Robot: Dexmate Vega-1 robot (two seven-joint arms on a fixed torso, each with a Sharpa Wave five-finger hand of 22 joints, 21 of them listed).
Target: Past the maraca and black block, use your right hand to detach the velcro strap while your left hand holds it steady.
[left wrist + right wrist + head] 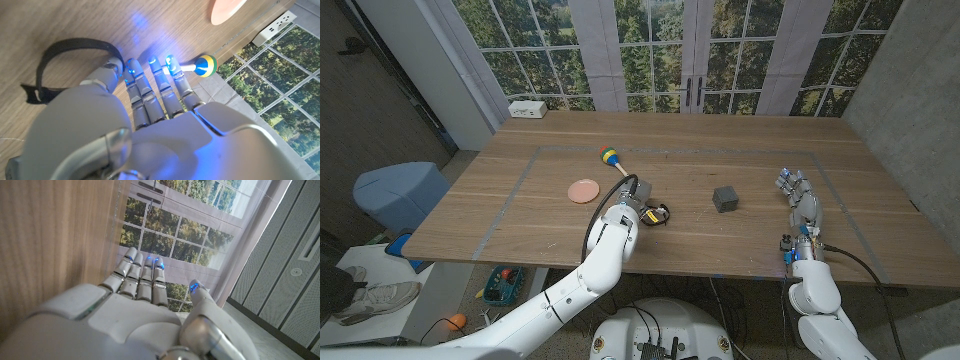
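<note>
Here the left hand (638, 212) is down at the velcro strap (658, 213), near the middle of the counter's (770, 150) near edge. In the left wrist view its fingers (150, 90) lie straight, with the thumb tip at the black loop (75, 55); whether it pins the strap or only touches it I cannot tell. The strap looks light, thin and limp, so it would likely slide or fold unless pressed against the wood. A free tail (31, 93) sticks out of the loop, probably the best place for a pinch and peel. The right hand (800, 195) stands near the counter's right edge, fingers apart, holding nothing. The black block (725, 198) sits between the two hands. The maraca (615, 163) and a pink disc (583, 189) lie farther toward the far-left part.
</note>
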